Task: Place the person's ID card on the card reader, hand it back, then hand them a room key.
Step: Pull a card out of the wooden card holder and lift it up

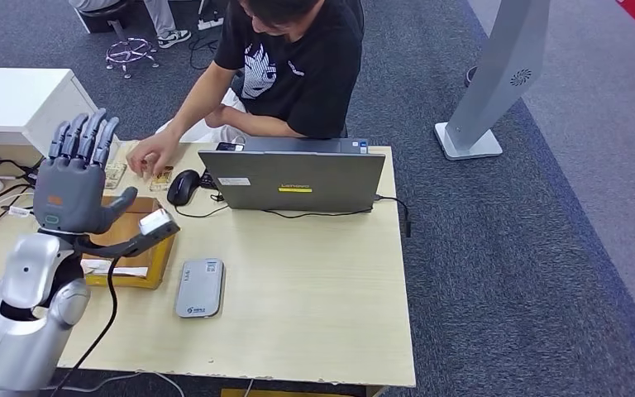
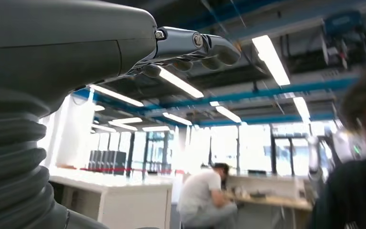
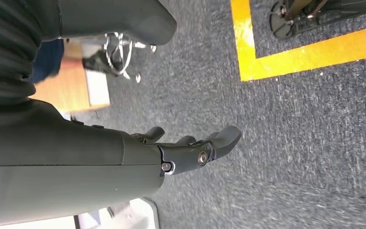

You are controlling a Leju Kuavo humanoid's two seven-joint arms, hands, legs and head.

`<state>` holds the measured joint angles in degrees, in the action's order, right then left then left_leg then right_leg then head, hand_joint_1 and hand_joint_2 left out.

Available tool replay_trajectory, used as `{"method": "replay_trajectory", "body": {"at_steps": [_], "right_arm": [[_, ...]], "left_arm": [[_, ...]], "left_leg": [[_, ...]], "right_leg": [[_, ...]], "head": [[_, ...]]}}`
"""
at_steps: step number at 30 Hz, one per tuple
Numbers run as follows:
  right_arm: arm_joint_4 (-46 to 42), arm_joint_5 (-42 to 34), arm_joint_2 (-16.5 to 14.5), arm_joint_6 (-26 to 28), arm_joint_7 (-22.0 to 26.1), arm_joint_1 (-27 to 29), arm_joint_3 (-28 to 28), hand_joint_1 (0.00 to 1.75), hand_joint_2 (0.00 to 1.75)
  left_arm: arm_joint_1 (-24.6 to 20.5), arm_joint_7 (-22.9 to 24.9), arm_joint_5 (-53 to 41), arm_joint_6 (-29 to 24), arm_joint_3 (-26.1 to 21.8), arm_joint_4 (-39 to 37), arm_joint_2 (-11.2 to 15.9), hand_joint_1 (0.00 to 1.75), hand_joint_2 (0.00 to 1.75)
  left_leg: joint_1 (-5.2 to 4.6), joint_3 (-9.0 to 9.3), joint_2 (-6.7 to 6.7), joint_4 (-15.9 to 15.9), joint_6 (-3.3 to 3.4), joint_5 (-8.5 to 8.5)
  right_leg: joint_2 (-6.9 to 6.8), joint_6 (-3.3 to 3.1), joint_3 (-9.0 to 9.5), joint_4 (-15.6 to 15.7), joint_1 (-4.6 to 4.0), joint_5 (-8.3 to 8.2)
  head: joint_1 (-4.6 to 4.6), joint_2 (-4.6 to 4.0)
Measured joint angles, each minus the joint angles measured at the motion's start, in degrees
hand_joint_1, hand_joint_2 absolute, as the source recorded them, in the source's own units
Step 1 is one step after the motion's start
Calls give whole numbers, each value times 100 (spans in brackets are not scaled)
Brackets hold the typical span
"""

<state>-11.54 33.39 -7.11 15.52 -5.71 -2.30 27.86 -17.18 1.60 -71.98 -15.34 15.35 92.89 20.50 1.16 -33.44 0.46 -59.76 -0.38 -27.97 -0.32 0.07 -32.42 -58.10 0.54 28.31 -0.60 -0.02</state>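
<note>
Left hand (image 1: pixel 73 184) hides wooden tray (image 1: pixel 150 266).

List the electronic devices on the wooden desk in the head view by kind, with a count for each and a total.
Laptop: 1
Computer mouse: 1
Card reader: 1
Total: 3

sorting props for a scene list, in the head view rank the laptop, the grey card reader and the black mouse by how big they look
1. laptop, clearly the largest.
2. card reader, a flat grey slab nearer the camera, so it may look bigger than it is.
3. mouse, the smallest, beside the laptop.
</note>
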Motion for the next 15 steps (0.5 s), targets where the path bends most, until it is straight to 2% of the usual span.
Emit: {"method": "replay_trajectory", "body": {"at_steps": [3, 7, 11, 15], "right_arm": [[0, -126, -18, 54, 21, 22, 179, 0, 175], [0, -217, -45, 84, 20, 42, 382, 0, 175], [-2, -271, -77, 98, 32, 43, 532, 0, 175], [-2, -296, -122, 147, 78, 44, 658, 0, 175]], "left_arm": [[541, -125, 68, 489, 134, 602, 314, 0, 175], [1128, -65, -32, 560, 330, 1282, 743, 0, 175], [1501, 371, -899, 436, 419, 1718, 1051, 0, 175], [1797, 824, -1580, 428, 425, 1927, 1211, 0, 175]], "left_leg": [[0, -4, 5, 0, 0, -1], [1, -7, 4, 1, 0, -1], [1, -7, 3, 2, 0, 0], [1, -7, 1, 2, 0, 0]], "right_leg": [[4, 0, -7, 0, 0, 1], [3, -2, -11, 0, 0, 2], [2, -2, -10, 0, 0, 2], [0, -2, -9, -1, 0, 2]], "head": [[1, 0], [0, 0], [1, 0], [0, 0]]}}
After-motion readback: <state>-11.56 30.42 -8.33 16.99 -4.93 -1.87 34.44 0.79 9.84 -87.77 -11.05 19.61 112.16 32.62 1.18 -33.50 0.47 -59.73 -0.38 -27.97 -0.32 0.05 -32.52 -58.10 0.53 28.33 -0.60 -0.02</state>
